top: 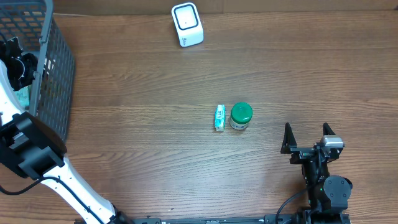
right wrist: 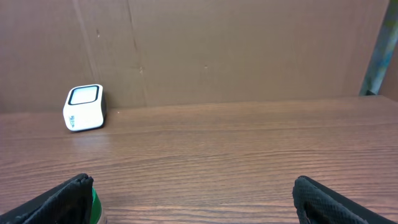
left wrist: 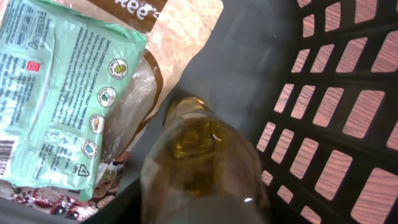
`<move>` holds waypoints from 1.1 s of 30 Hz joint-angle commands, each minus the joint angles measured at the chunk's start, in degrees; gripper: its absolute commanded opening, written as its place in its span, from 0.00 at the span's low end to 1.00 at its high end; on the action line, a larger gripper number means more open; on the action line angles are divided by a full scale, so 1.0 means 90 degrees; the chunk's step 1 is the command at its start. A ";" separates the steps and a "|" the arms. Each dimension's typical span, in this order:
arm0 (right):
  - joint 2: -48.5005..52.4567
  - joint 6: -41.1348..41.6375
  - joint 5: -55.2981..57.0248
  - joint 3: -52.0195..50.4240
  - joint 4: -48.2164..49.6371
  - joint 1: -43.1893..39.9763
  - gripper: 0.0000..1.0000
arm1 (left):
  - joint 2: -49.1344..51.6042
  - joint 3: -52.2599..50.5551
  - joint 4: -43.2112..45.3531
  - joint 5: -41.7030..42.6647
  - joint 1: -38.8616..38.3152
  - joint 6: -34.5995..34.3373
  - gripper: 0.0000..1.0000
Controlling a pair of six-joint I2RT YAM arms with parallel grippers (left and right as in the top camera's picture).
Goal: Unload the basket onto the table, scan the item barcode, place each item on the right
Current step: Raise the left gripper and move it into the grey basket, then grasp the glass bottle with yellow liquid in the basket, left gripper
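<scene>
My left gripper (top: 20, 70) reaches down into the dark mesh basket (top: 53, 74) at the table's left edge. In the left wrist view a clear bottle with amber contents (left wrist: 199, 168) fills the lower middle, right at the jaws; the fingers themselves do not show. Beside it lie a mint-green packet (left wrist: 56, 93) and a brown bag (left wrist: 180, 31). The white barcode scanner (top: 187, 25) stands at the far middle of the table and shows again as the scanner (right wrist: 84, 107). My right gripper (top: 308, 138) hovers open near the front right with nothing in it.
A green-lidded jar (top: 240, 116) and a small teal pack (top: 219, 117) stand together mid-table, left of the right gripper. The jar's lid (right wrist: 93, 202) peeks past the right gripper's left finger. The basket wall (left wrist: 336, 124) is close on the bottle's right.
</scene>
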 commanded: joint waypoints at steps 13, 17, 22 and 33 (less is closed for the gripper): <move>-0.0051 0.0027 0.0061 -0.0068 0.0036 -0.0022 1.00 | -0.1392 0.0760 0.0187 0.0053 -0.0024 -0.0682 0.40; -0.0051 0.0027 0.0063 -0.0068 0.0036 -0.0022 1.00 | -0.2237 0.0823 0.0474 0.0056 -0.0029 -0.1059 0.40; -0.0051 0.0027 0.0061 -0.0068 0.0036 -0.0022 1.00 | -0.3225 0.0823 0.0646 0.0075 -0.0080 -0.1460 0.40; -0.0051 0.0027 0.0061 -0.0068 0.0036 -0.0022 1.00 | -0.4175 0.0823 -0.0313 0.0070 -0.1064 -0.1724 0.39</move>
